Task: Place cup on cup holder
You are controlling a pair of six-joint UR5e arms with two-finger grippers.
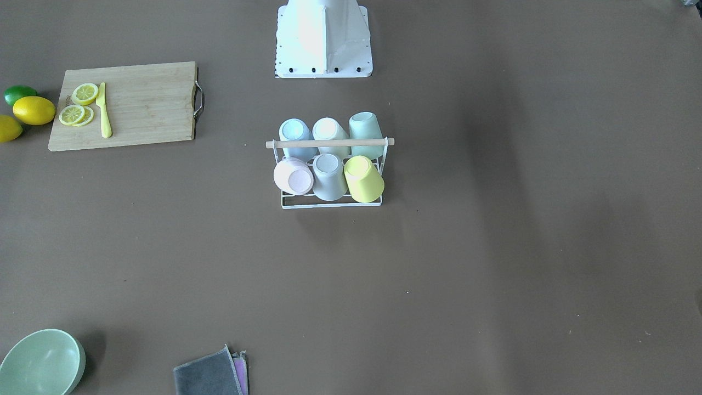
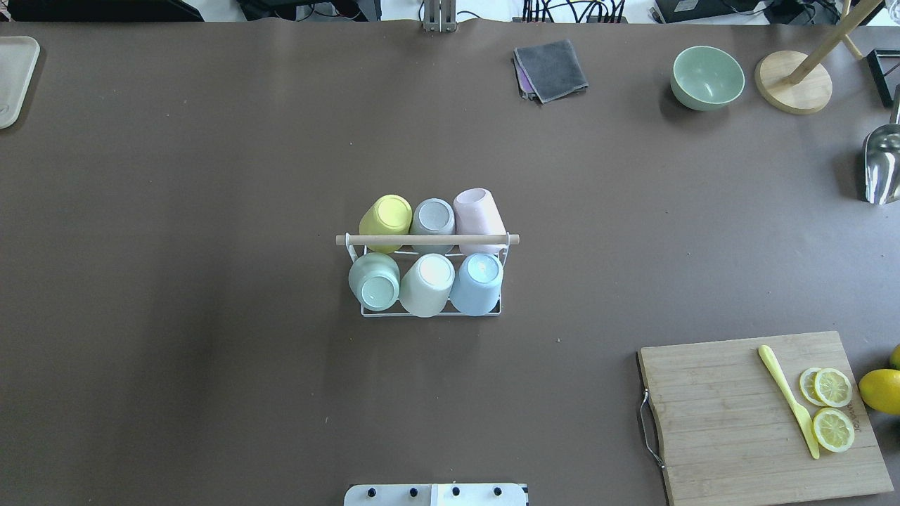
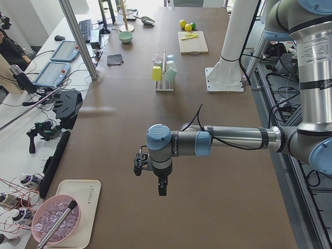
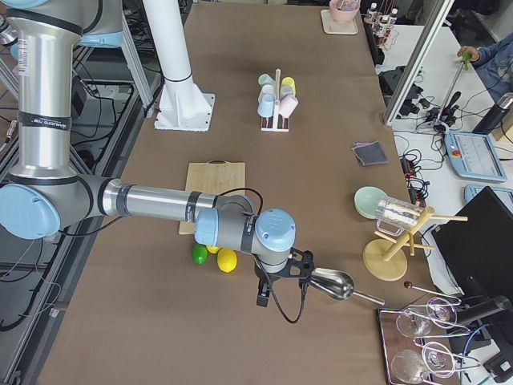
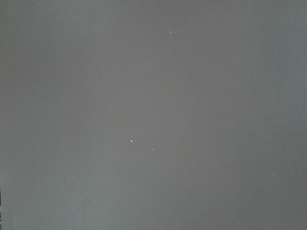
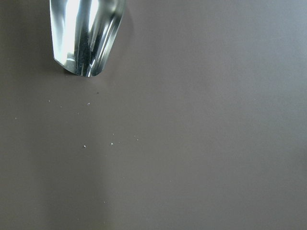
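Your left claw [image 3: 162, 188] and right claw [image 4: 262, 297] hang above the counter [image 2: 211, 281], well apart from the cup holder [image 2: 427, 239] bearing six cups [image 2: 427, 284]; how far open either is, you cannot tell.

I count six cups [image 2: 385, 214] on the one cup holder [image 2: 427, 239], three in each row. On the desk [image 2: 211, 211] I see one wooden cutting board [image 2: 731, 422], and on it three lemon slices [image 2: 833, 429] and one yellow knife [image 2: 787, 399]. Beside the board there are two whole lemons [image 1: 34, 109] and one lime [image 1: 20, 94]. There is one green bowl [image 2: 706, 76], one metal scoop [image 2: 882, 165], one pale tray [image 2: 14, 77], and one wooden stand [image 4: 385, 261] that carries one glass mug [image 4: 398, 214]. The folded cloths are two: a grey cloth [image 2: 552, 67] over a purple cloth [image 2: 522, 81]. The robot arms are two: the left arm [image 3: 233, 140] and the right arm [image 4: 152, 200].
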